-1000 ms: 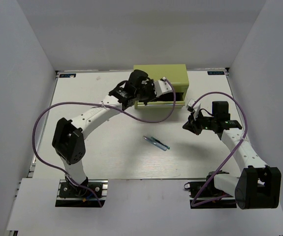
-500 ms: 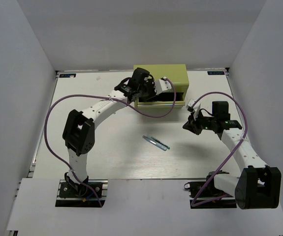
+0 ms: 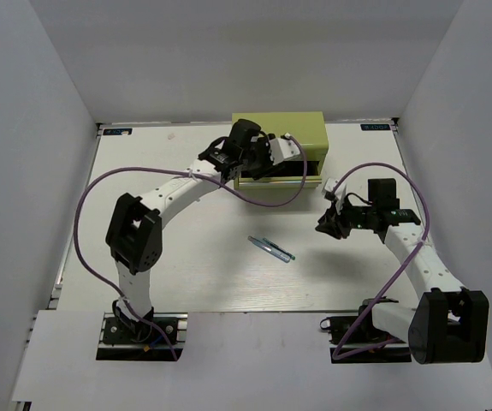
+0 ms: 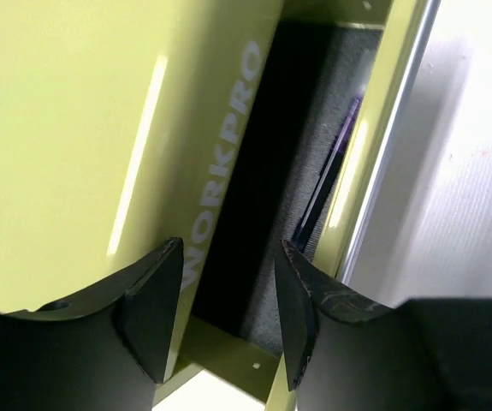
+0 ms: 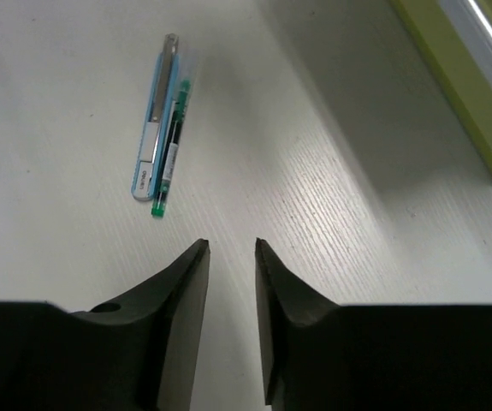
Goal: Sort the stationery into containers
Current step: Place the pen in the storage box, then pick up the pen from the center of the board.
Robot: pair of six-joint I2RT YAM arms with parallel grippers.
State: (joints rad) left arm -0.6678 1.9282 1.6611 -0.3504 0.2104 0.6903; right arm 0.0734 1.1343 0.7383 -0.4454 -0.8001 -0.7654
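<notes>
The yellow-green WORKPRO chest [image 3: 280, 135] stands at the table's back, with one drawer [image 3: 281, 178] pulled out. My left gripper [image 3: 257, 159] is open and empty, low over that drawer's left end. The left wrist view shows the drawer's dark felt floor [image 4: 290, 231] with a thin dark pen-like thing [image 4: 323, 193] along the front wall; I cannot tell its colour. The pale blue-silver pen [image 5: 154, 120] and the teal-green pen [image 5: 170, 147] lie side by side on the table [image 3: 271, 248]. My right gripper [image 3: 326, 225] is open and empty, right of them. The red and white pens are out of view.
The drawer's silver handle strip [image 5: 489, 27] shows at the right wrist view's upper right corner. Purple cables [image 3: 263, 202] loop from both arms over the table. Grey walls close in the left, back and right sides.
The left arm's elbow has swung inward while its gripper stayed at the drawer. The right gripper has hardly moved.
</notes>
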